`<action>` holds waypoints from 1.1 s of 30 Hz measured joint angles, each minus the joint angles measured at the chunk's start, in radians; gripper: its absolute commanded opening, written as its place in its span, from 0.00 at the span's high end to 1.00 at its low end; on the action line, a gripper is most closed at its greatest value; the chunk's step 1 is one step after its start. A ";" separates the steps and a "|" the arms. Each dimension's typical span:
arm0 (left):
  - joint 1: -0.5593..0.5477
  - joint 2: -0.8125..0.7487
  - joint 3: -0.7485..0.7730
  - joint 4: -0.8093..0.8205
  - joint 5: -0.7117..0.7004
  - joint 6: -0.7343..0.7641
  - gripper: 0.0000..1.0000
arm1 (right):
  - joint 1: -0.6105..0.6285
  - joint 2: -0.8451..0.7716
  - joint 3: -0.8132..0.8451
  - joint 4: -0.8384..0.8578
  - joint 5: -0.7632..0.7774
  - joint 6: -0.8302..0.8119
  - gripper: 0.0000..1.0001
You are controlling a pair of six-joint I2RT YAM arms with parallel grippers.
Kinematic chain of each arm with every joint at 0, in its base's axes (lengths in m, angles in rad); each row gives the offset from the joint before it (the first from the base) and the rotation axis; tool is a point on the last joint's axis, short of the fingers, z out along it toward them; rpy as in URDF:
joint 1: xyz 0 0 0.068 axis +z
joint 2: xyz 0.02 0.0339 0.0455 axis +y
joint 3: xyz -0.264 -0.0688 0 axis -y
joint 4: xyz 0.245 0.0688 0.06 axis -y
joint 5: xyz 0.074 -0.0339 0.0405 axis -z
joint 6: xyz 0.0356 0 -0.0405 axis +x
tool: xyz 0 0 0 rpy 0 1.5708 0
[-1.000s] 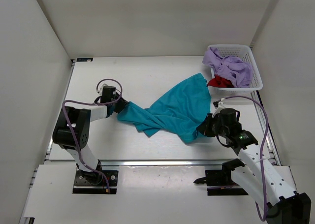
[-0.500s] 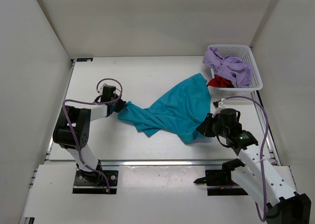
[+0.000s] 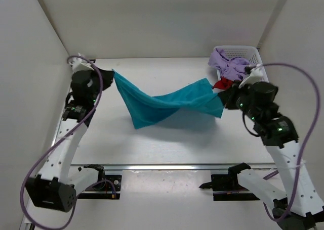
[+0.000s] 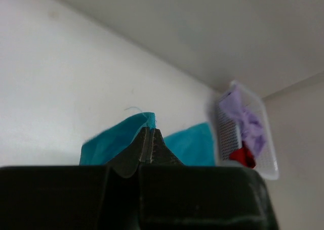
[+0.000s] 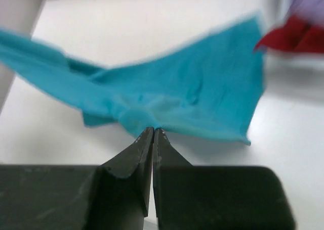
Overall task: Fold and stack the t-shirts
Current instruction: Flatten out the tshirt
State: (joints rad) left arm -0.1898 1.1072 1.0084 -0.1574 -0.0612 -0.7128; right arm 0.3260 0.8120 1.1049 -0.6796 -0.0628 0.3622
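Observation:
The teal t-shirt (image 3: 162,104) hangs stretched in the air between my two grippers, sagging in the middle above the table. My left gripper (image 3: 112,73) is shut on its left corner, high near the left wall; the wrist view shows teal cloth (image 4: 119,139) pinched at the left gripper (image 4: 150,130). My right gripper (image 3: 225,99) is shut on the shirt's right edge, with teal cloth (image 5: 172,96) spreading away from the right gripper (image 5: 153,130). The lavender t-shirt (image 3: 230,65) and the red t-shirt (image 3: 224,84) lie in the basket.
A white mesh basket (image 3: 257,53) stands at the back right corner, close behind my right gripper. White walls enclose the table on the left, back and right. A metal rail (image 3: 162,166) runs along the near edge.
Both arms have risen and spread apart, lifting the teal t-shirt off the table. The left gripper closed on its corner and carried it up toward the left wall.

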 measured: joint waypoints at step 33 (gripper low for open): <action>0.235 0.601 0.718 -0.244 0.116 0.092 1.00 | -0.271 1.302 1.334 0.064 -0.273 -0.040 1.00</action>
State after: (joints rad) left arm 0.0448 1.7084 1.7260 -0.4011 0.0547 -0.6212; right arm 0.0551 2.1139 2.4393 -0.6155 -0.3355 0.3218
